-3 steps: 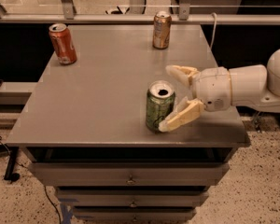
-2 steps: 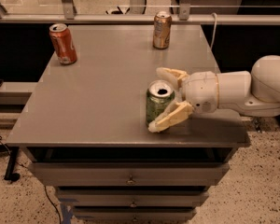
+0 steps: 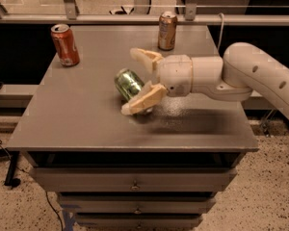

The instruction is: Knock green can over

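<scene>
Green aluminium drink can (image 3: 126, 80) lies tipped on the grey tabletop (image 3: 77, 112), between the spread fingers of the cream two-finger gripper (image 3: 130, 82). The knock looks nearly done; next, the gripper should draw clear.

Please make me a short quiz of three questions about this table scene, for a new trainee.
1. True or false: the green can stands upright.
2. How many cans are on the table? A) two B) three C) four
3. Fill in: the gripper is ____, with one finger on each side of the green can.
Key: 1 false, it is tipped over; 2 B; 3 open.
</scene>
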You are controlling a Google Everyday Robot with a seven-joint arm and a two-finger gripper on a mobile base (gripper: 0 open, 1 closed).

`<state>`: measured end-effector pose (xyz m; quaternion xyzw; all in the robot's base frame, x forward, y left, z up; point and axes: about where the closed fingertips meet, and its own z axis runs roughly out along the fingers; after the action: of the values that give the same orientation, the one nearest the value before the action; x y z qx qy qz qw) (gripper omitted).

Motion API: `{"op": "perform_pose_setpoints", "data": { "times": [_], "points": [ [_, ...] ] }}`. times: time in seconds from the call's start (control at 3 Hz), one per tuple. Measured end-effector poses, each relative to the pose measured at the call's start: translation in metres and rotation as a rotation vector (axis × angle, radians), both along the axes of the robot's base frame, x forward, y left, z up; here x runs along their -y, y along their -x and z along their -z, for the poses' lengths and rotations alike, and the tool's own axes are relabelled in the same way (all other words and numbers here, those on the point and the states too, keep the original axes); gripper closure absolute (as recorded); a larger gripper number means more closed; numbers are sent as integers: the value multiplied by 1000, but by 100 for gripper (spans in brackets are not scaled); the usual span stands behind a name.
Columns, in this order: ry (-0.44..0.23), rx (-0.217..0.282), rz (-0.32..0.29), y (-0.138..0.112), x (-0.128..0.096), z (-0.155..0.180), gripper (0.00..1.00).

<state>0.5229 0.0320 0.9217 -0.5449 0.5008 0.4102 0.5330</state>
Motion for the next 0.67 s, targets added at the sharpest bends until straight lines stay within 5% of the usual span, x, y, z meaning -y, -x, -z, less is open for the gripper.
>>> {"op": "perform_pose_setpoints", "data": {
  "times": [0.33, 0.67],
  "points": [
    [-62, 33, -54, -10, -42, -24, 0],
    [-67, 30, -56, -13, -46, -26, 0]
  ]
}}
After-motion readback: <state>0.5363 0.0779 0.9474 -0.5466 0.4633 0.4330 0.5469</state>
